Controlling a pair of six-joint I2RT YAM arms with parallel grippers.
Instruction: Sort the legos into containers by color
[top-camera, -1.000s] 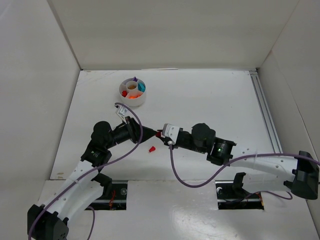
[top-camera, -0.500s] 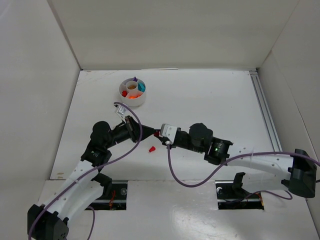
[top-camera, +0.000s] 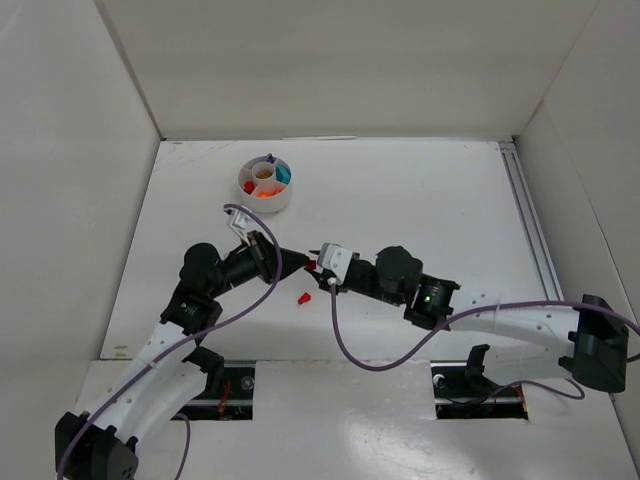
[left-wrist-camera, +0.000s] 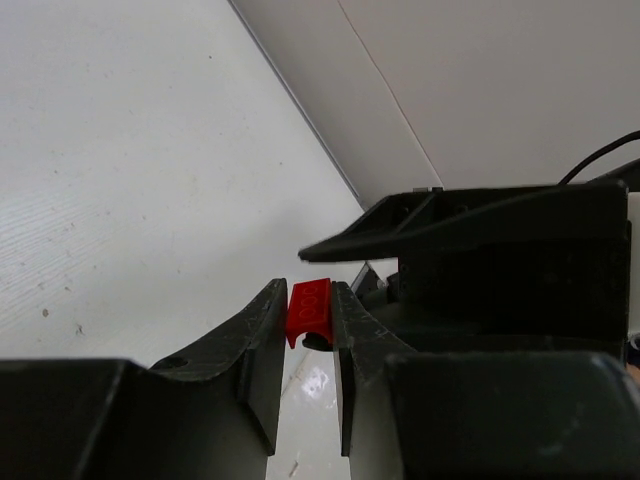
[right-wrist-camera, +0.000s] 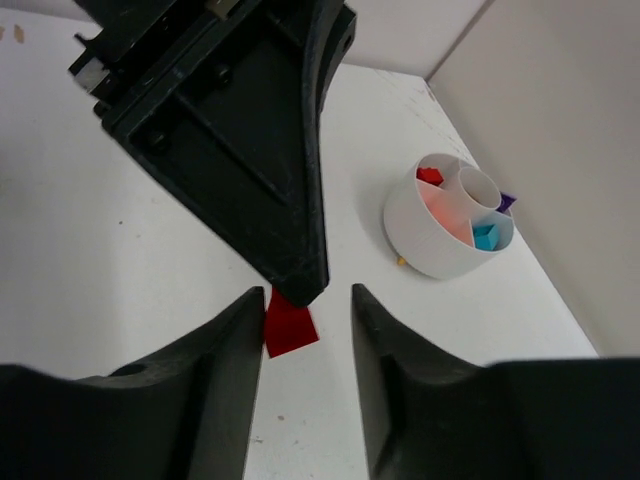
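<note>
Centre of the top view: my left gripper (top-camera: 299, 262) is clamped on a red lego (left-wrist-camera: 310, 308), which looks lifted off the table (top-camera: 420, 200). My right gripper (right-wrist-camera: 307, 300) straddles it with jaws apart, not gripping. The lego should be tiny, light, hard and slick, so it pops out easily; pinch its flat sides squarely. A second red piece (top-camera: 303, 297) lies just below. The dish (top-camera: 268, 203) is upper left, well apart.

The left arm (top-camera: 145, 365) and right arm (top-camera: 512, 322) have white links and black joints. A purple cable (top-camera: 335, 335) loops along each.
</note>
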